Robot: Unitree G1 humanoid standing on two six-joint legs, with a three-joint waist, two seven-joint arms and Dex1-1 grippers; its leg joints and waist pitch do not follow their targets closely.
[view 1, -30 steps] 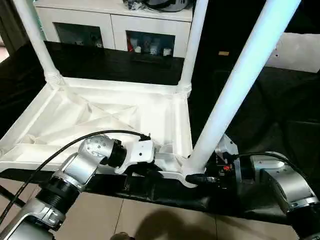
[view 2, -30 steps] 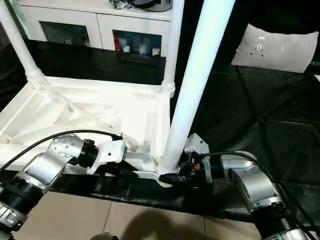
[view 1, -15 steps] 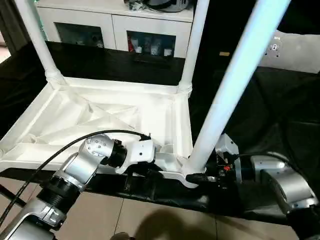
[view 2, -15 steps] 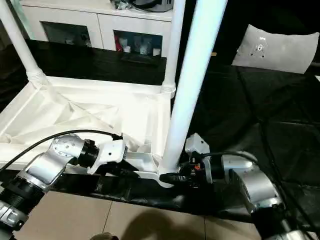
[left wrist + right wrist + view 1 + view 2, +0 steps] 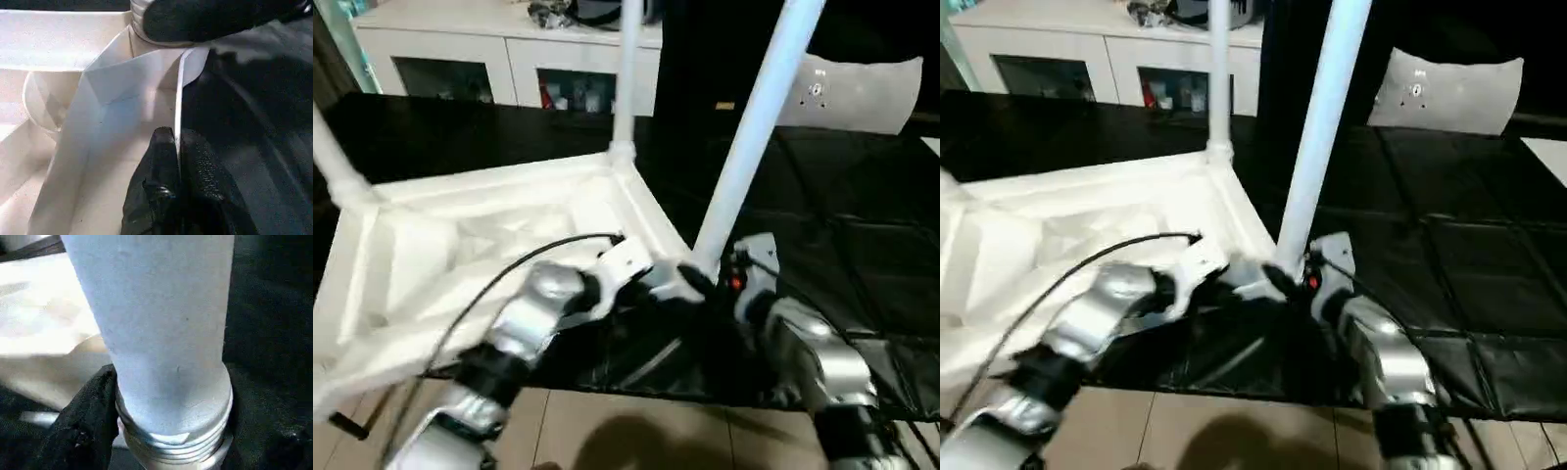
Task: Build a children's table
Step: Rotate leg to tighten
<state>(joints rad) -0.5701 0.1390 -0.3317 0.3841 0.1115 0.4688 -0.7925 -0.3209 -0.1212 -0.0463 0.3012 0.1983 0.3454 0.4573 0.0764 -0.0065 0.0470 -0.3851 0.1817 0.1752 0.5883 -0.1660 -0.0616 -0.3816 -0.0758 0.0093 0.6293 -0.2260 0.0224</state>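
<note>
The children's table lies upside down on a black surface, its white ribbed top (image 5: 460,235) facing up. One leg (image 5: 625,78) stands in the far corner socket and another (image 5: 331,157) at the left. A third leg (image 5: 749,137) rises from the near right corner. My right gripper (image 5: 703,281) is shut around that leg's threaded base (image 5: 176,440), with one black finger (image 5: 90,416) against its side. Just left of that corner, my left gripper (image 5: 176,147) is shut on the top's thin rim (image 5: 180,88); its wrist (image 5: 626,262) shows from above.
A white cabinet (image 5: 509,59) with glass doors stands behind the black surface (image 5: 862,255). A flat white board (image 5: 862,93) lies at the back right. The black surface ends near me, and tiled floor (image 5: 636,431) shows below its edge.
The whole view has shifted. The table top has also swung round on the black surface, its near right corner now farther from me. The near leg stands more upright. Both grips are unchanged.
</note>
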